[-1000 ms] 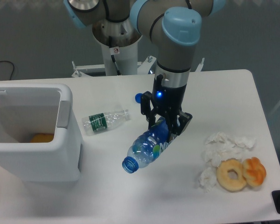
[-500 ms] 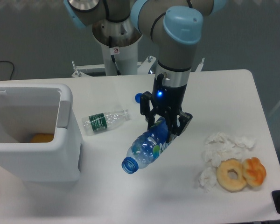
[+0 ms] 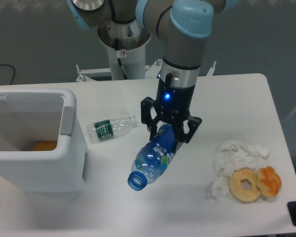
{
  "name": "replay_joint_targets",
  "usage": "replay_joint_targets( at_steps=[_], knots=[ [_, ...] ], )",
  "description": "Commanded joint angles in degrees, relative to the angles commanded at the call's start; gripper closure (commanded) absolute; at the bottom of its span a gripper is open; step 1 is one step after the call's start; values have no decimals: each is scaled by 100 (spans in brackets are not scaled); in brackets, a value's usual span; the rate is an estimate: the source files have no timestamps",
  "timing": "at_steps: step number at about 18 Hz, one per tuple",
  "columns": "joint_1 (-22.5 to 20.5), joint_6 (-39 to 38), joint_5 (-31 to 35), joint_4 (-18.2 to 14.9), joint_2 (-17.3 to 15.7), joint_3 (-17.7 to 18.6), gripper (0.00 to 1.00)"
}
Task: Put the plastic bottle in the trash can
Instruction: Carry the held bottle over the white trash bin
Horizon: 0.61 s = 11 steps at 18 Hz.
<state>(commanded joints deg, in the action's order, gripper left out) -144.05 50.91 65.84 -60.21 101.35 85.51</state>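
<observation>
Your gripper (image 3: 168, 134) holds the plastic bottle (image 3: 153, 158) by its base end, jaws clamped on it, the open neck tilting down toward the table (image 3: 237, 98). The trash can (image 3: 37, 140) stands well apart on the camera's left. To finish cleanly, carry the bottle high enough to clear the bin's thick near wall, passing over the crushed bottle (image 3: 110, 127), and release only above the opening.
</observation>
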Motion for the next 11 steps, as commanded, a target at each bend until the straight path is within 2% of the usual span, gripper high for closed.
replay_joint_targets(
  at_steps=[6, 11],
  knots=[
    [228, -1248, -694, 17, -484, 35, 35],
    [588, -1759, -985, 53, -906, 167, 34]
  ],
)
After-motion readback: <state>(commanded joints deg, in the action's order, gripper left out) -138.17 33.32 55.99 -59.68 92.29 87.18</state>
